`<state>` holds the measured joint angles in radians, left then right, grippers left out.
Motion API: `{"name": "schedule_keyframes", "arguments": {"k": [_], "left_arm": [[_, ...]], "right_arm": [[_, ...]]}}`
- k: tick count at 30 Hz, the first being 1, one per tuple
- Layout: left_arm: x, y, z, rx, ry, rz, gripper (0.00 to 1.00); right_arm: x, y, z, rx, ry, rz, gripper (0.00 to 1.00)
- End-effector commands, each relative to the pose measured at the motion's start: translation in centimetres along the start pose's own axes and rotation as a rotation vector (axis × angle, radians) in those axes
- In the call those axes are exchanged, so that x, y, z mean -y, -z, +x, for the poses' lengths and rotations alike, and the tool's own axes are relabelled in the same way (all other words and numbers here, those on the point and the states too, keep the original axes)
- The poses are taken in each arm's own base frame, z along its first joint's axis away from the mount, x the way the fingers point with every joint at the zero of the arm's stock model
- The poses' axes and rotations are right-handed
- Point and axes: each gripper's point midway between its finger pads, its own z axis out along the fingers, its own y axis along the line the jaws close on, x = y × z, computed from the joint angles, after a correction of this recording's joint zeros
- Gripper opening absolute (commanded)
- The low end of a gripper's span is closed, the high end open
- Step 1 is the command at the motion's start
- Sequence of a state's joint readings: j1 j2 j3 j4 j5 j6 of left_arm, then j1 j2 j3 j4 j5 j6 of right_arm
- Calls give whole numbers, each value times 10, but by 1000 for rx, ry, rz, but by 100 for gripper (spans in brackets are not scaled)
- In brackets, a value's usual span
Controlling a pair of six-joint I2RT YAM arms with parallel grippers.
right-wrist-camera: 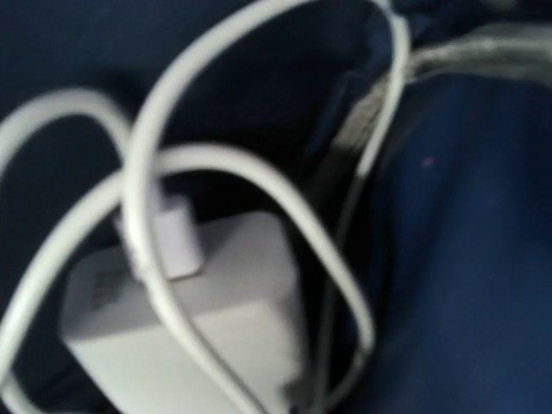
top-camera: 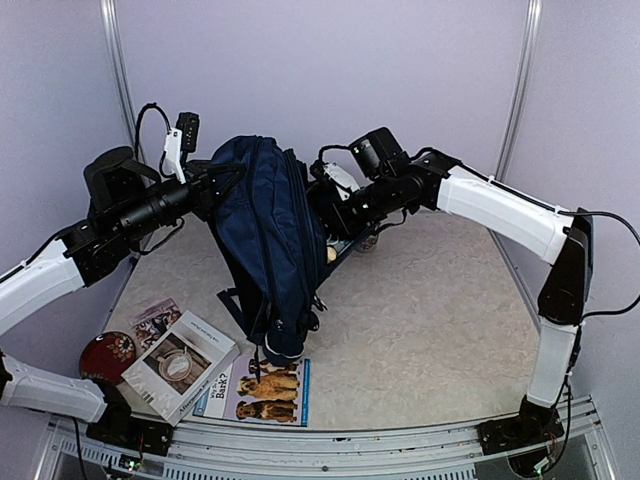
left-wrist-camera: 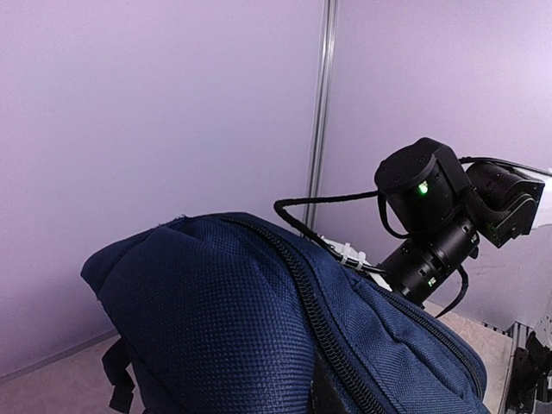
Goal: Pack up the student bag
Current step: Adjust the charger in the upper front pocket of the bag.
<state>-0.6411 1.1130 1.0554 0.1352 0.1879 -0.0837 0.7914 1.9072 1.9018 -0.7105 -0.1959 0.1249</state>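
Navy-blue fabric student bag (top-camera: 268,235) hangs upright at table centre, top pinched at 9 o'clock by the closed left gripper (top-camera: 207,188); a slipping pinch would drop it; right gripper (top-camera: 322,205), at 3 o'clock, is closed, on what I cannot tell; the looped white cable (right-wrist-camera: 259,177) on the white block charger (right-wrist-camera: 194,319) may snag; dog-cover book (top-camera: 262,390), white paperback (top-camera: 180,365), red disc (top-camera: 107,352) lie at 7 o'clock.

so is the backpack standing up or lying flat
Standing up: the backpack rises tall over the table, top high, bottom down near the books.
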Motion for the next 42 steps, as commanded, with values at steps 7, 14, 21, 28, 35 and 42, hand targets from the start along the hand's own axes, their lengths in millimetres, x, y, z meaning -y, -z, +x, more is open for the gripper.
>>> {"name": "schedule_keyframes", "arguments": {"k": [7,14,21,28,35,42], "left_arm": [[5,14,-32,105,-33,15,0],[4,12,-31,101,-33,14,0],[4,11,-29,95,-32,13,0],[3,11,-28,91,-33,13,0],[4,11,-27,89,-34,14,0],[3,10,-26,86,-34,11,0]], "right_arm": [[-4,65,-42,127,73,74,29],[-10,117,-70,265,117,107,46],[-4,147,-82,325,139,174,67],[7,162,-82,346,127,231,72],[35,146,-55,297,64,174,39],[11,140,-47,291,106,29,36]]}}
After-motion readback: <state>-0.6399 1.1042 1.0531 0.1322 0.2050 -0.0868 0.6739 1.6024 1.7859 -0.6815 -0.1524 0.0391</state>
